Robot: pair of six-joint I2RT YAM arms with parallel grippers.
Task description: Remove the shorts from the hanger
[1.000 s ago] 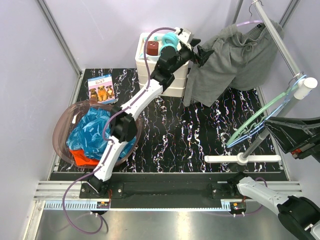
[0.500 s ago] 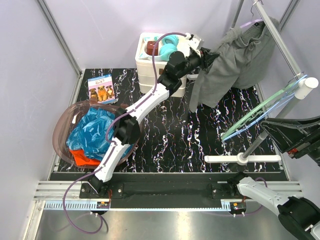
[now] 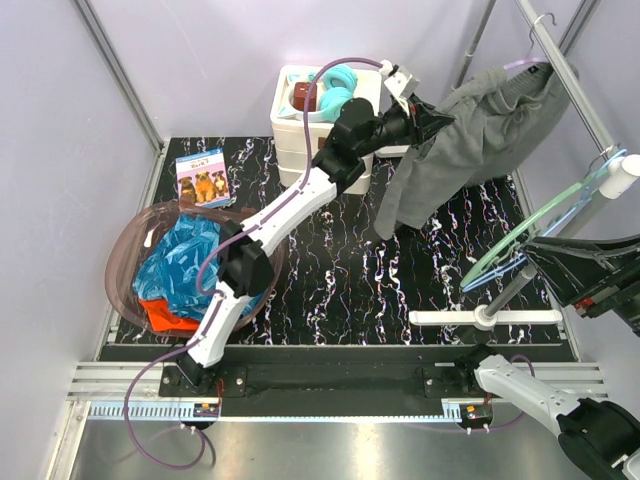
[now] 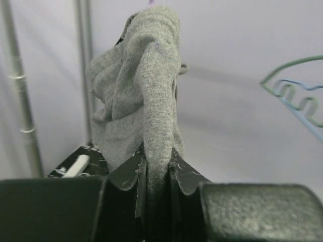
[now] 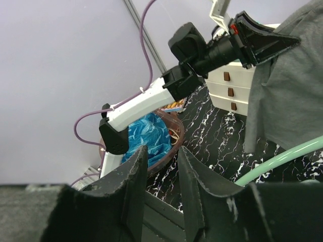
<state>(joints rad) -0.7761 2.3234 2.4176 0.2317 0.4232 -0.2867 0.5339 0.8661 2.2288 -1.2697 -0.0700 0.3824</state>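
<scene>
**Left gripper** point(image 4: 157, 166): jaws nearly closed, clamping a vertical fold of the grey shorts point(image 4: 146, 96). The fabric fills the gap between the fingers and rises straight out of it.

**Grey shorts:** in the top view the left gripper point(image 3: 432, 112) grips the left edge of the grey shorts point(image 3: 480, 135). The upper end of the garment is draped at the purple hanger point(image 3: 522, 63) on the slanted metal rail point(image 3: 575, 90). The cloth is stretched between hanger and jaws. One leg hangs free, its lower hem above the marbled table point(image 3: 340, 260).

**Right gripper** point(image 5: 162, 154): jaws set to a narrow gap with nothing between them. The green hanger point(image 5: 282, 157) passes beside the right finger, outside the gap. In the top view the right gripper point(image 3: 560, 265) sits at the right edge, just beside the green hanger point(image 3: 520, 240) and a blue hanger alongside it.

**Clearances:**
- The left arm passes over the white drawer unit point(image 3: 300, 135), close to the teal headphones point(image 3: 335, 85) on top of it.
- The white stand base point(image 3: 485, 317) lies across the near-right part of the table.
- Bare marbled surface extends from the stand base to the bowl point(image 3: 120, 262).
- Walls bound the table at the left, back and right.

**Other things:** a blue plastic bag and an orange item point(image 3: 165, 315) lie in the bowl, near left. A booklet point(image 3: 203, 178) lies behind the bowl.
</scene>
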